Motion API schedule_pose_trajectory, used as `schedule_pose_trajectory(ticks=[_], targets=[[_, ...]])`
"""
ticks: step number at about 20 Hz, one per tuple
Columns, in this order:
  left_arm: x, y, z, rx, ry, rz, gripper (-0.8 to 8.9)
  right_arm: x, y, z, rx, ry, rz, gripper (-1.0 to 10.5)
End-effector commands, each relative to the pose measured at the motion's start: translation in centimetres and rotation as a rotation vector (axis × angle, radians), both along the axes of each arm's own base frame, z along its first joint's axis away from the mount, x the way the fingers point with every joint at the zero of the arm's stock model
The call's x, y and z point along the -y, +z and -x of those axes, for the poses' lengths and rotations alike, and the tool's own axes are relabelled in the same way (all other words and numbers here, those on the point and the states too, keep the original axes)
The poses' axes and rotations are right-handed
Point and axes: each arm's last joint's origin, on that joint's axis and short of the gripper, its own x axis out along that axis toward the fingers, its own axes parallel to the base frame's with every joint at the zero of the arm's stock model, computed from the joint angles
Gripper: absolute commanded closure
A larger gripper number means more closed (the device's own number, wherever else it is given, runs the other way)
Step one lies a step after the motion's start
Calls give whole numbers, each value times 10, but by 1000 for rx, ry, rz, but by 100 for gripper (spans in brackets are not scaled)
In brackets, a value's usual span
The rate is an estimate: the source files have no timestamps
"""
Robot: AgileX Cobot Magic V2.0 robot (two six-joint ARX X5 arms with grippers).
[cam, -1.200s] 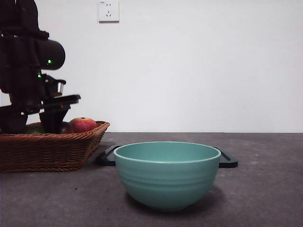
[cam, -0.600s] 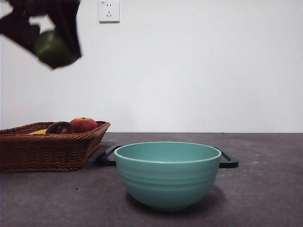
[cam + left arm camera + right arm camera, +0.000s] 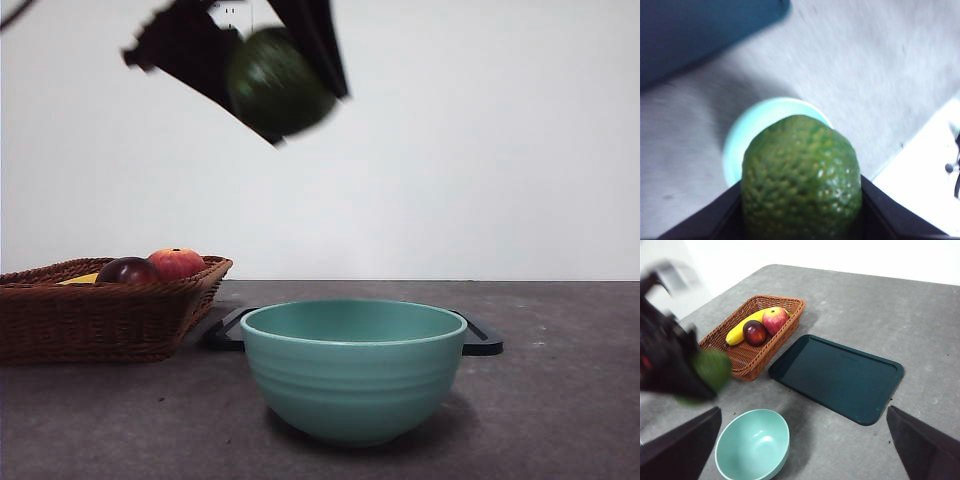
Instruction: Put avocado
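Note:
My left gripper point(image 3: 270, 75) is shut on the avocado point(image 3: 278, 82), a dull green oval fruit, and holds it high in the air, up and left of the teal bowl point(image 3: 354, 366). In the left wrist view the avocado point(image 3: 801, 175) fills the space between the black jaws, with the bowl's rim point(image 3: 735, 140) below it. The right wrist view shows the avocado point(image 3: 712, 369) in the blurred left gripper, between the basket point(image 3: 742, 356) and the bowl point(image 3: 753, 446). My right gripper point(image 3: 802, 460) is open and empty, high above the table.
A wicker basket point(image 3: 100, 315) at the left holds a red-orange fruit point(image 3: 176, 263), a dark maroon fruit point(image 3: 126, 270) and a banana point(image 3: 742, 326). A dark teal tray point(image 3: 836, 376) lies flat behind the bowl. A wall socket is partly hidden behind the arm.
My left gripper rose out of the basket with the avocado, then moved right; it is now high above the table, near the bowl's left side.

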Motion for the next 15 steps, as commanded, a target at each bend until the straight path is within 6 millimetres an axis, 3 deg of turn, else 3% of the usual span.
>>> schedule_pose_trajectory(ticks=[1, 7, 15], targets=[[23, -17, -3, -23, -30, -31, 633, 0, 6, 1, 17, 4, -15, 334], [52, -73, -18, -100, -44, -160, 633, 0, 6, 1, 16, 4, -14, 334], [65, -115, -27, -155, -66, -243, 633, 0, 6, 1, 16, 4, -14, 334]])
